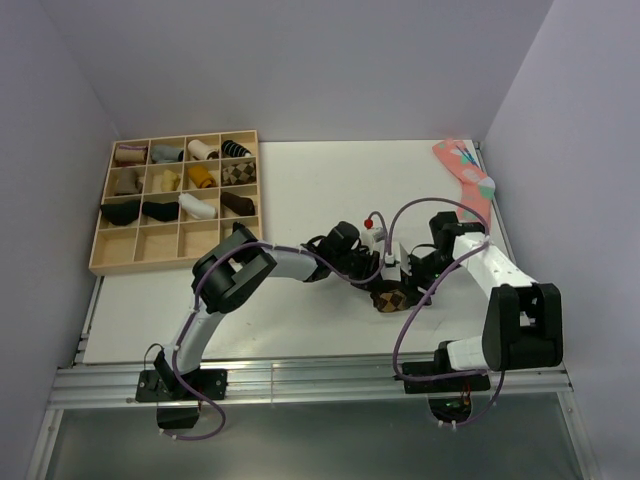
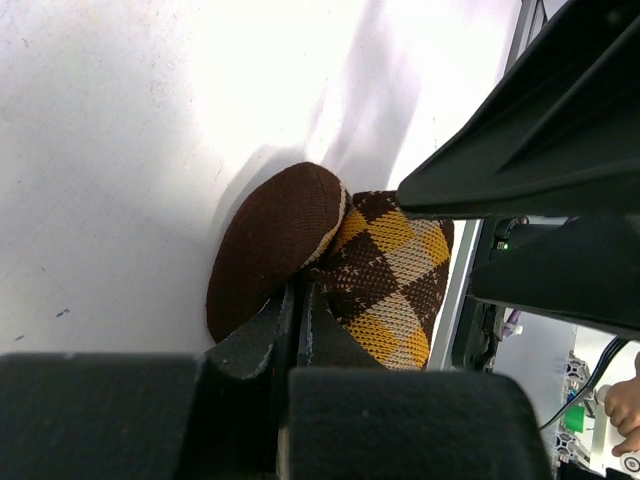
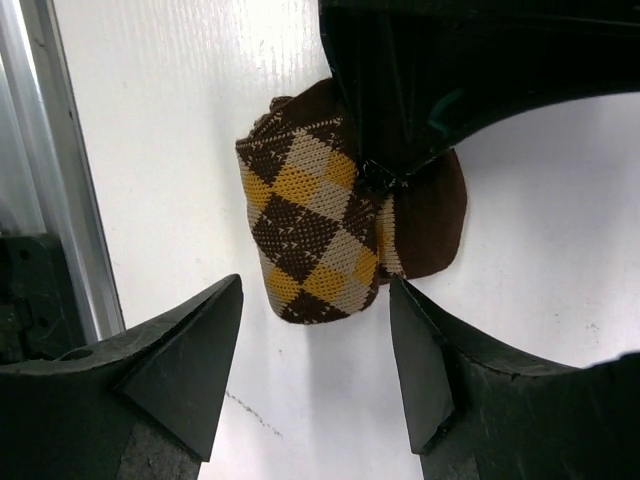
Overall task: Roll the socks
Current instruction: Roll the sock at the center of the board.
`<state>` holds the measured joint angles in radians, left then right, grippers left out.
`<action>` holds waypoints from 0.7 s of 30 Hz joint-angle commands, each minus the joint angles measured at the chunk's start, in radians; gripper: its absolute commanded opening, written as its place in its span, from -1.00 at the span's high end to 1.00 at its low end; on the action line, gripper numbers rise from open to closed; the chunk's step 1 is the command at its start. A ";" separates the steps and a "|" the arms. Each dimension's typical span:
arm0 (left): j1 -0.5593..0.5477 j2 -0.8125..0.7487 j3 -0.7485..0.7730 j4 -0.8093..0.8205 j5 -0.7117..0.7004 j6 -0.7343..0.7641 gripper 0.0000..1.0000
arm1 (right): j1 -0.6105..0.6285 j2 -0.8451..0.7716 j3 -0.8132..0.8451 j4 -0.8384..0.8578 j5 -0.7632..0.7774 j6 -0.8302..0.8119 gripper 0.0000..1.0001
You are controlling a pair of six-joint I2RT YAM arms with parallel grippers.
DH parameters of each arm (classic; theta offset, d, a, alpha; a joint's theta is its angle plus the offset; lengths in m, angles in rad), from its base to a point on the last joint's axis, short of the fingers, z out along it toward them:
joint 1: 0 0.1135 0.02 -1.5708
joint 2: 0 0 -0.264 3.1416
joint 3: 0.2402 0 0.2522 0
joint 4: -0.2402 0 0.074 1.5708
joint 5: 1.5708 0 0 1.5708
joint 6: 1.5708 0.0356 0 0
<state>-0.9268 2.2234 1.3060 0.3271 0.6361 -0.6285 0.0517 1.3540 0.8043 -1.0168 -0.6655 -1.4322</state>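
The socks (image 1: 392, 298) lie as a short, partly rolled bundle on the white table, near its front edge, between the two arms. The bundle is dark brown with orange-tan argyle diamonds (image 2: 385, 270), and a plain brown end (image 3: 430, 215) sticks out beside the patterned roll. My left gripper (image 2: 300, 290) is shut, its tips pushed into the crease between the brown end and the argyle part. No fabric shows between the fingers. My right gripper (image 3: 315, 290) is open, just short of the bundle, its two fingers spread about as wide as the roll and touching nothing.
A wooden compartment tray (image 1: 100, 255) with several rolled socks stands at the back left. A pink sock with teal patches (image 1: 465, 175) lies at the back right edge. The metal rail (image 3: 50, 150) of the table's front edge runs close beside the bundle.
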 commanded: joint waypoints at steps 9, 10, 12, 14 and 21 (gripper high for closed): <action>0.002 0.081 -0.014 -0.186 -0.075 0.079 0.99 | -0.029 0.011 0.015 -0.074 -0.089 -0.108 -0.36; 0.002 0.082 -0.013 -0.188 -0.072 0.078 0.99 | -0.026 0.014 0.013 -0.071 -0.077 -0.105 -0.36; 0.002 0.082 -0.005 -0.189 -0.069 0.075 0.99 | -0.016 0.028 0.013 -0.066 -0.062 -0.099 -0.36; 0.002 0.084 -0.001 -0.194 -0.070 0.072 0.99 | -0.004 0.039 0.013 -0.062 -0.036 -0.094 -0.36; 0.002 0.093 0.019 -0.195 -0.050 0.056 0.99 | 0.037 0.031 -0.028 0.001 0.021 -0.054 -0.36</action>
<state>-0.9226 2.2372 1.3373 0.2901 0.6643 -0.6113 0.0570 1.3964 0.7921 -1.0325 -0.6651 -1.4883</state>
